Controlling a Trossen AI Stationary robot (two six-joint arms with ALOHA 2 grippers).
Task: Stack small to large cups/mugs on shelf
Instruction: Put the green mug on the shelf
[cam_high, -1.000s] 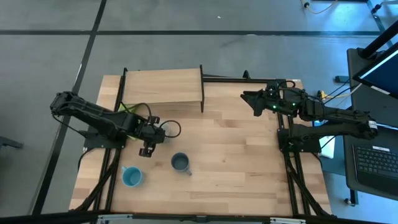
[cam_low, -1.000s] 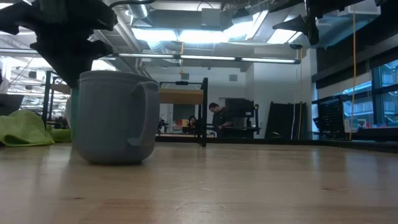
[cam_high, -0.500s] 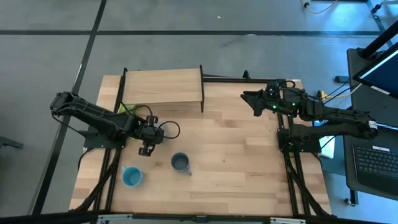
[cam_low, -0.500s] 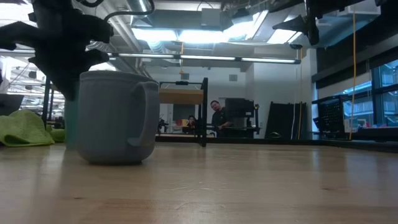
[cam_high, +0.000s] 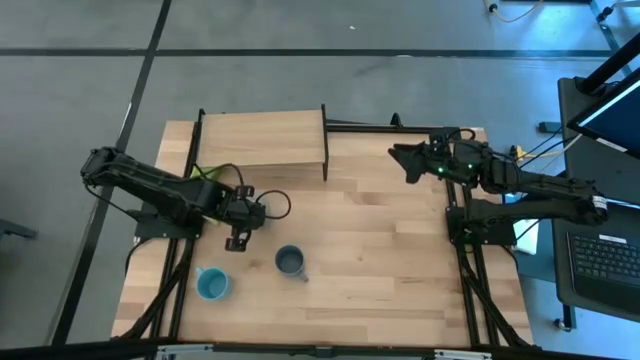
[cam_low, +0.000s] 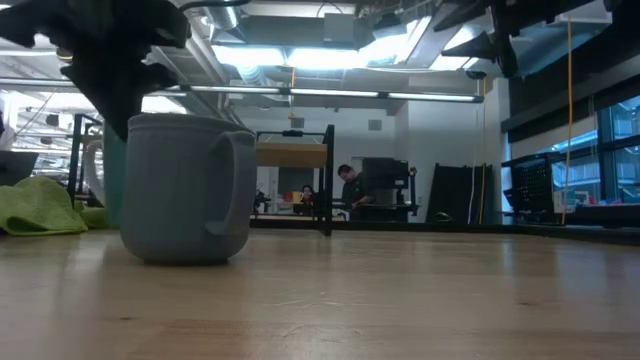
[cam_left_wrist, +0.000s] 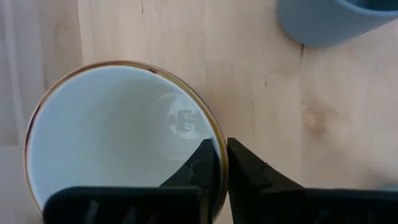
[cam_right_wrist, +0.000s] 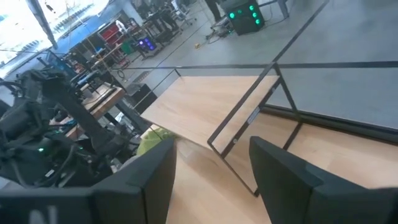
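Observation:
The pale green mug with the white inside stands upright on the left part of the table, with my left gripper shut on its wall. The dark grey-blue mug stands on its base nearer the front edge. It fills the left of the low view and hides the green mug's base. The light blue mug stands at the front left. The shelf sits at the far edge with nothing on it. My right gripper hangs open above the table's far right. My left gripper grips the pale green mug's wall at the rim, one finger inside the mug and one outside. The fingers come from above, pointing down. The mug stays upright; whether its base is on the table I cannot tell.
A lime-green cloth lies by the table's left edge, near the shelf's black legs. The shelf's black frame runs along the far edge. Bare wood lies across the table's middle and right. A person sits far off in the room behind.
My left gripper has shut on the pale green mug's wall, taking hold of it. The mug has shifted a little: its handle now shows beside the grey-blue mug in the low view.

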